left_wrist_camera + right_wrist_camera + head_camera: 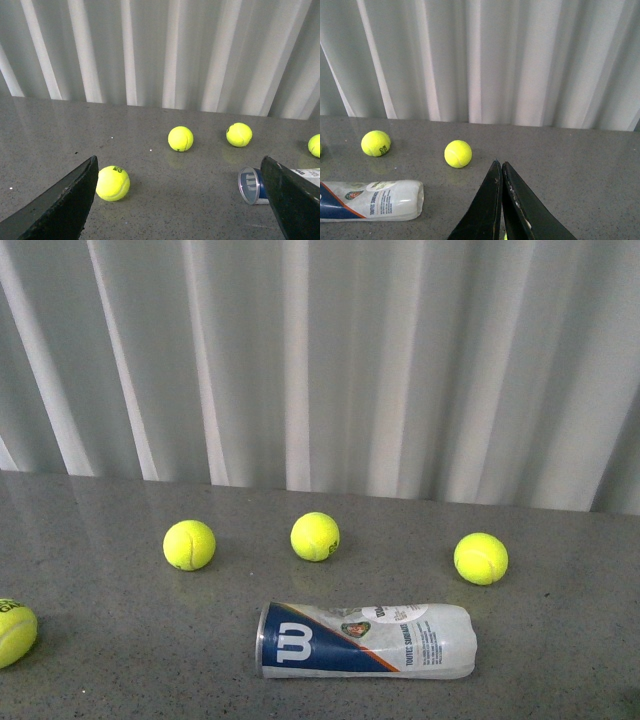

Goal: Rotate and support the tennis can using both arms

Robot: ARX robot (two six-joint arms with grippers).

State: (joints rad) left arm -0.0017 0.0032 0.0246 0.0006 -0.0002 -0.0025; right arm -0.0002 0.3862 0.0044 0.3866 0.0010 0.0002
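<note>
On the desk, tennis can lies sideways, rim at 9 o'clock; left fingers spread wide, right fingers pressed together.

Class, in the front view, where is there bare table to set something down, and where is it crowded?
Bare: the strip between the curtain and the ball row; the table right of the tennis can; between can and left-edge ball. Crowded: between ball row and can.

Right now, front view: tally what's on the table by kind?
Yellow-green tennis balls: 4
Tennis can, lying on its side: 1
Total: 5
</note>
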